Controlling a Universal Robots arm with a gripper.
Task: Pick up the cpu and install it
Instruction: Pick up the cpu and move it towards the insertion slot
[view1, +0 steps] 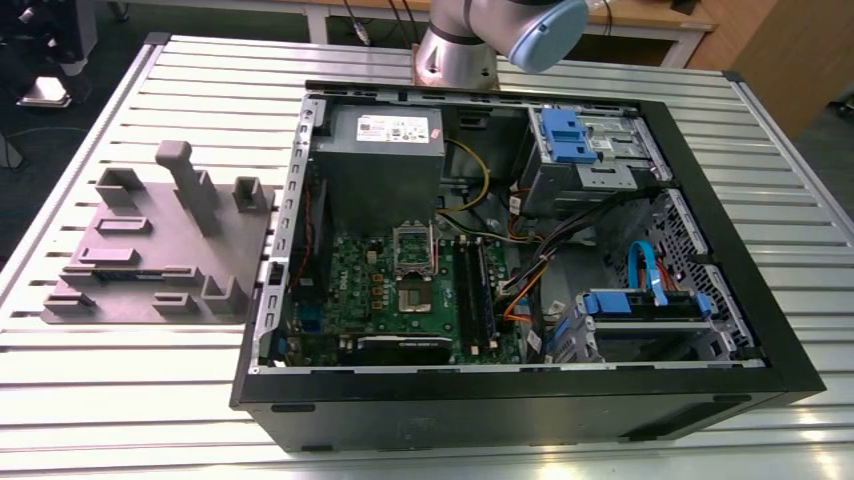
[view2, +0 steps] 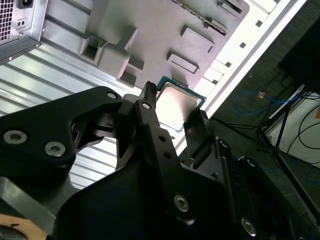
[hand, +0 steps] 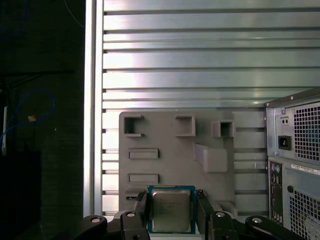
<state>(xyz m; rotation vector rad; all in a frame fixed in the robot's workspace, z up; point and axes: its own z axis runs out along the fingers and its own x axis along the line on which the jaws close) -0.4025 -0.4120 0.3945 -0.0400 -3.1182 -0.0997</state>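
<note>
**Slatted metal table in a dim workshop**

The ribbed aluminium table runs in long pale slats. Overhead light glances off them in bright bands, strongest in the first wrist view. Beyond its far edge in the exterior view stands a pale wooden bench, with a brown wooden panel at the exterior view's right. The floor around the table is dark, almost black. In the second wrist view a thin blue cable lies on it in loose loops, near the black legs of a stand.
</note>
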